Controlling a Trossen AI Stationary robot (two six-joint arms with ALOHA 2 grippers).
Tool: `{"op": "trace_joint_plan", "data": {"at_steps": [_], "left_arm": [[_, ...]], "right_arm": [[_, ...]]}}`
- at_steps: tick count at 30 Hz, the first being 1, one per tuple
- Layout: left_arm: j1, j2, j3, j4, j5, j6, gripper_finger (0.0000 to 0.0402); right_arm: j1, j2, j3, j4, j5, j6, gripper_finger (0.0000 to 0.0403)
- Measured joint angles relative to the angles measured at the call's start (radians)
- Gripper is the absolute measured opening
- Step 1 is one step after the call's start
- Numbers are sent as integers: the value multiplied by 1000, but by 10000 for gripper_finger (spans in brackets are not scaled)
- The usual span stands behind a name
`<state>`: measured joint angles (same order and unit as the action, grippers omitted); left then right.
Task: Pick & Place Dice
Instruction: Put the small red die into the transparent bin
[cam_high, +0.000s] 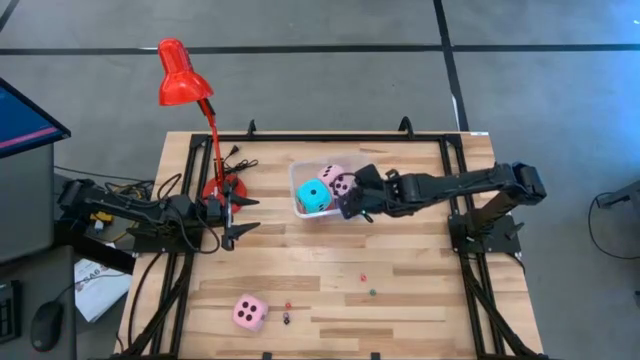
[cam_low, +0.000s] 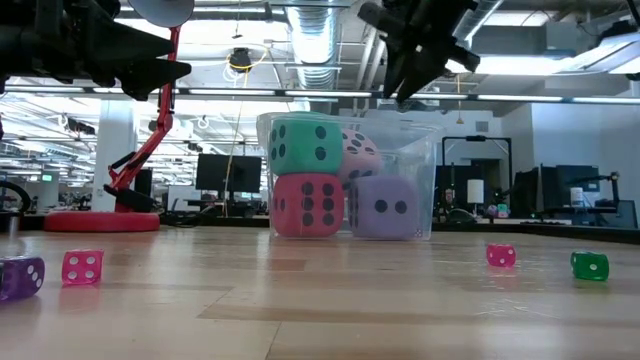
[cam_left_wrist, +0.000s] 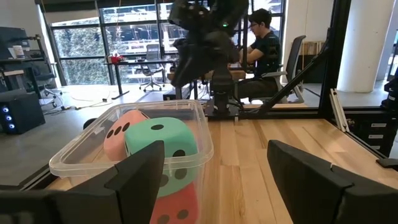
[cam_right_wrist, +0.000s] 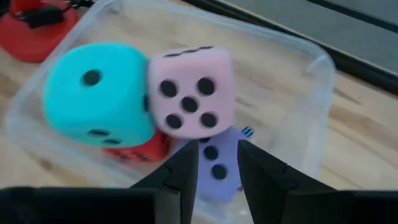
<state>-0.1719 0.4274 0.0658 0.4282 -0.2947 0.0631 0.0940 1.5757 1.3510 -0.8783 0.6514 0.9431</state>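
A clear plastic bin (cam_high: 300, 172) stands mid-table. In it a cyan die (cam_high: 314, 196) sits on a red die (cam_low: 305, 205). A pink die (cam_right_wrist: 189, 93) rests on a lavender die (cam_right_wrist: 216, 163) and leans against the cyan one. Another pink die (cam_high: 249, 312) lies on the table near the front edge. My right gripper (cam_right_wrist: 217, 167) hangs above the bin's right side, slanting down. Its fingers stand a little apart with nothing between them. My left gripper (cam_high: 237, 215) waits open and level, left of the bin, beside the lamp's base.
A red desk lamp (cam_high: 185, 85) stands with its base (cam_high: 220, 188) left of the bin. Small dice lie scattered on the wood (cam_high: 287, 318) (cam_high: 363, 280) (cam_high: 372, 293). In the left wrist view a person (cam_left_wrist: 261, 43) sits beyond the table's right side.
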Motion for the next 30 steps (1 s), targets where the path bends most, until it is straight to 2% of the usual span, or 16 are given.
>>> {"op": "trace_joint_plan", "data": {"at_steps": [7,20,30], "left_arm": [[0,0,0,0,0,0,274],[0,0,0,0,0,0,274],[0,0,0,0,0,17,274]], "right_arm": [[96,0,0,1,0,60,108],[271,0,0,1,0,61,108],[332,0,0,6,0,61,108]]}}
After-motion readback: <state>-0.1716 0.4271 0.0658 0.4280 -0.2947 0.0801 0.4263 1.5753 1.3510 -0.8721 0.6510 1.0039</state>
